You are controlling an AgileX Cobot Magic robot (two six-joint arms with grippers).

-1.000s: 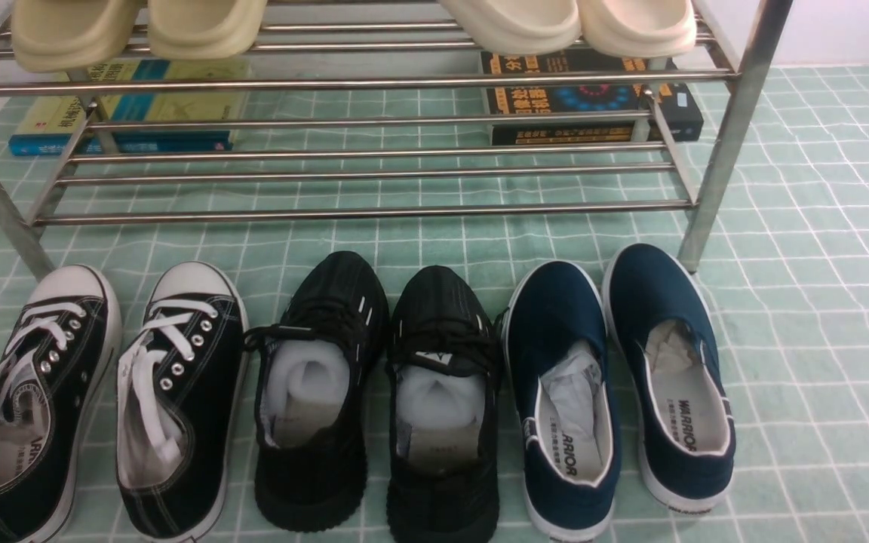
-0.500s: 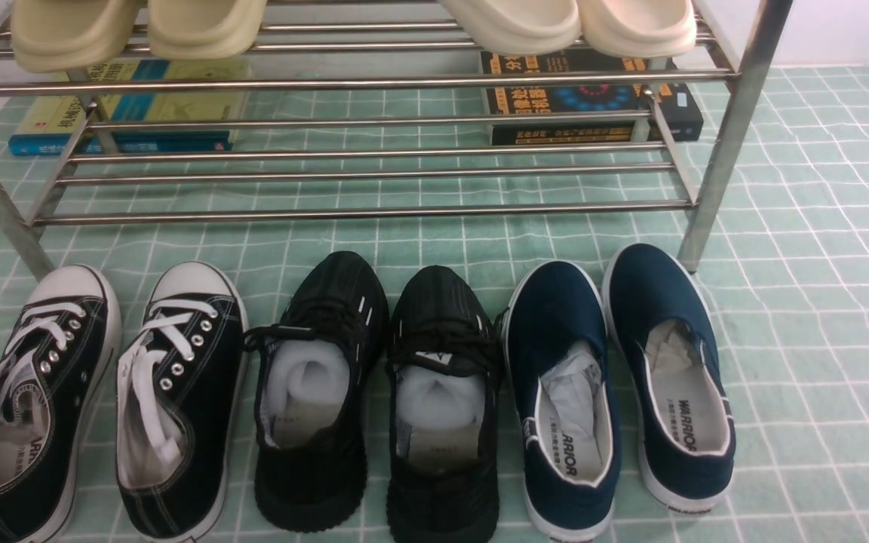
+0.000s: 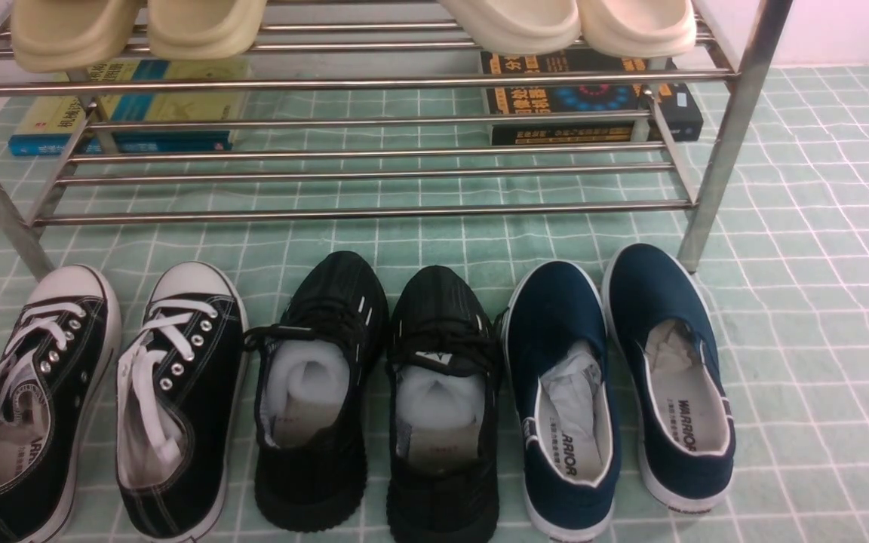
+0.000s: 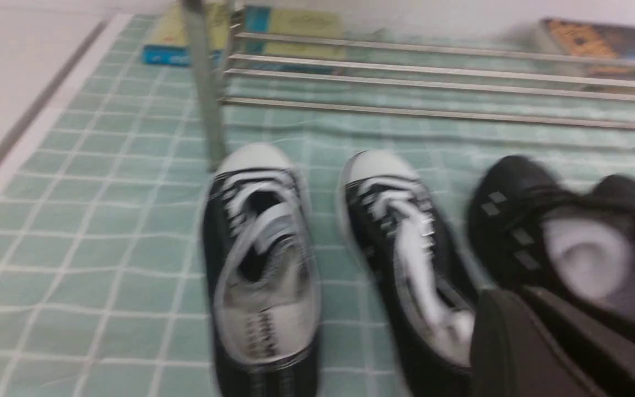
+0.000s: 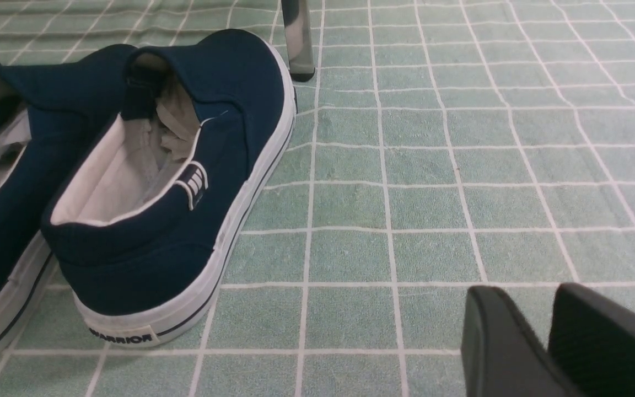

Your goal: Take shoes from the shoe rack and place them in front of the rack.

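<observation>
Three pairs of shoes stand on the green tiled floor in front of the shoe rack (image 3: 374, 213), toes toward it. The black canvas sneakers with white laces (image 3: 35, 392) (image 3: 178, 392) are at the left. The all-black knit sneakers (image 3: 321, 377) (image 3: 442, 400) stand in the middle. No arm shows in the front view. In the blurred left wrist view my left gripper (image 4: 510, 295) hangs shut and empty above the canvas sneaker (image 4: 400, 237) and knit sneaker (image 4: 543, 237). My right gripper (image 5: 524, 295) is open by a narrow gap over bare floor, holding nothing.
Navy white-soled slip-ons (image 3: 563, 392) (image 3: 668, 377) stand at the right, by the rack's right front post (image 5: 297, 38). Cream foam slides (image 3: 72, 30) (image 3: 570, 23) sit on the upper tier. Books (image 3: 125, 113) (image 3: 593, 98) lie on the floor under the rack.
</observation>
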